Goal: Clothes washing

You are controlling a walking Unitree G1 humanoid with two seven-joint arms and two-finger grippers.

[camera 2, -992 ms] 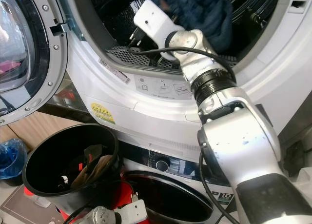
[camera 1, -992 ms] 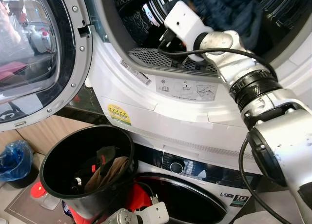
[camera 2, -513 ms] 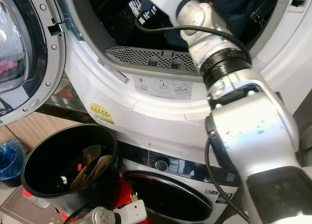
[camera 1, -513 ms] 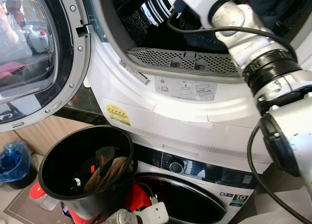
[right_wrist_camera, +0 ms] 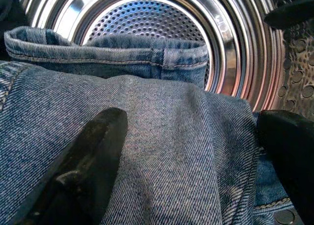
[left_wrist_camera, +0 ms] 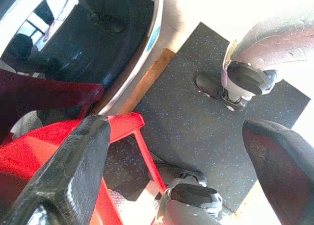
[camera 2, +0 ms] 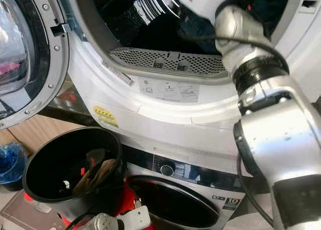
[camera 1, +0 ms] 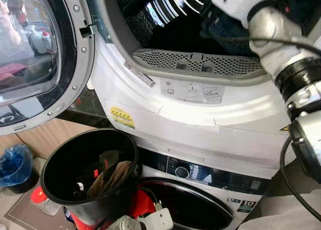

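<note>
Right arm reaching into the upper machine's perforated steel drum [right_wrist_camera: 147, 34].
The right gripper [right_wrist_camera: 191, 151] has its black fingers spread, with the folded blue denim jeans [right_wrist_camera: 162, 137] lying between and beneath them inside the drum.

Jeans [right_wrist_camera: 162, 137] in steel drum [right_wrist_camera: 235, 48]

Left tool [left_wrist_camera: 176, 151] open above speckled mat [left_wrist_camera: 206, 112], red frame [left_wrist_camera: 59, 141].

Jeans [right_wrist_camera: 162, 137] lie inside the upper drum [right_wrist_camera: 147, 34]; a bucket [camera 1: 65, 190] stands left of the lower machine's door [camera 1: 190, 210]
</note>
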